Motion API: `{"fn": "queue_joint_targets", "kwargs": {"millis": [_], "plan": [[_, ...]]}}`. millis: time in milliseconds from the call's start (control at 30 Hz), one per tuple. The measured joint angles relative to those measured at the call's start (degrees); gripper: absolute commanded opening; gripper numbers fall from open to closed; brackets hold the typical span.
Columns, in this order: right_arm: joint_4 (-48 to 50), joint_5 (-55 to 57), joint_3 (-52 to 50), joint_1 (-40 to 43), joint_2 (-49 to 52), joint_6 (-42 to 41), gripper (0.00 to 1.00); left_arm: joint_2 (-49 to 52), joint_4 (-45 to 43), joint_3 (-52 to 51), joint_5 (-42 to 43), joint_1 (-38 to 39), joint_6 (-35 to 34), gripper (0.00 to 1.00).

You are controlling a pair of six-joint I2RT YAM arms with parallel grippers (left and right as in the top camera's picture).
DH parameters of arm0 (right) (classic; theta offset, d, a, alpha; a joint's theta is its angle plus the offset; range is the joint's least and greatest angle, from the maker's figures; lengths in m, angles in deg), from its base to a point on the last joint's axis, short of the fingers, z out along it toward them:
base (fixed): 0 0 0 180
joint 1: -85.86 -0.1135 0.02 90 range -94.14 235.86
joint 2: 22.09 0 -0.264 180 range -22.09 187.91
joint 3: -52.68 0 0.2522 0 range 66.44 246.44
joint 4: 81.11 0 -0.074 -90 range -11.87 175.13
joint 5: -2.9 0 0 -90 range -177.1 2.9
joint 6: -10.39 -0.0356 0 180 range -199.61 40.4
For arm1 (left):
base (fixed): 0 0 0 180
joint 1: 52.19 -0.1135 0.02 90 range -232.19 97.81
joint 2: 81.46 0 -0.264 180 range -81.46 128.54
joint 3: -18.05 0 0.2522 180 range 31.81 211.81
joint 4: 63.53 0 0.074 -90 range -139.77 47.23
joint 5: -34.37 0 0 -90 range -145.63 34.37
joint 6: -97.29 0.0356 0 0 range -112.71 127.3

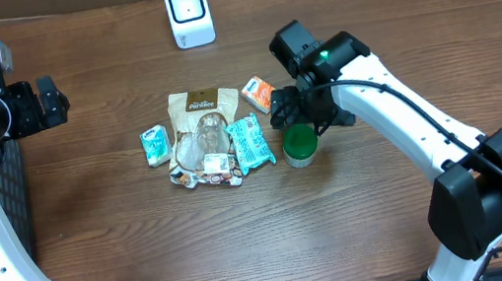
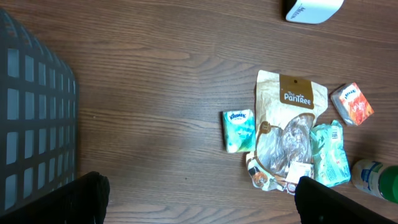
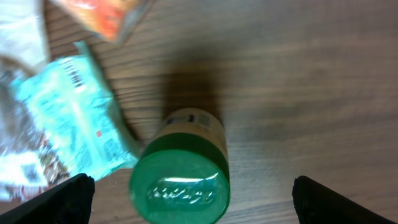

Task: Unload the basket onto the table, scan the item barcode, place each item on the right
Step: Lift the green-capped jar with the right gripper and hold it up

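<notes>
over the worktop [image 3: 311, 74], my right fingers [image 3: 65, 198] hang wide above the green-lidded bottle [image 3: 183, 180], likely light, rigid, slick: pinch its sides.

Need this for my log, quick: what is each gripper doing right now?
Left gripper: open, holding nothing.
Right gripper: open over the green-lidded round jar, not gripping it.
</notes>
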Motion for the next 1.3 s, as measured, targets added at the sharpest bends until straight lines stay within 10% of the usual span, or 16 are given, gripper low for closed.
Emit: {"fn": "queue_joint_targets", "kwargs": {"millis": [833,1300], "plan": [[7.1,-1.3,-9.1,-2.5,0.0,-16.6,1.00,0.0,0.0,0.0,0.0,0.0,0.0,1.00],[6.8,-1.3,-9.1,-2.5,0.0,-14.8,0.75,0.0,0.0,0.0,0.0,0.0,0.0,0.99]]}}
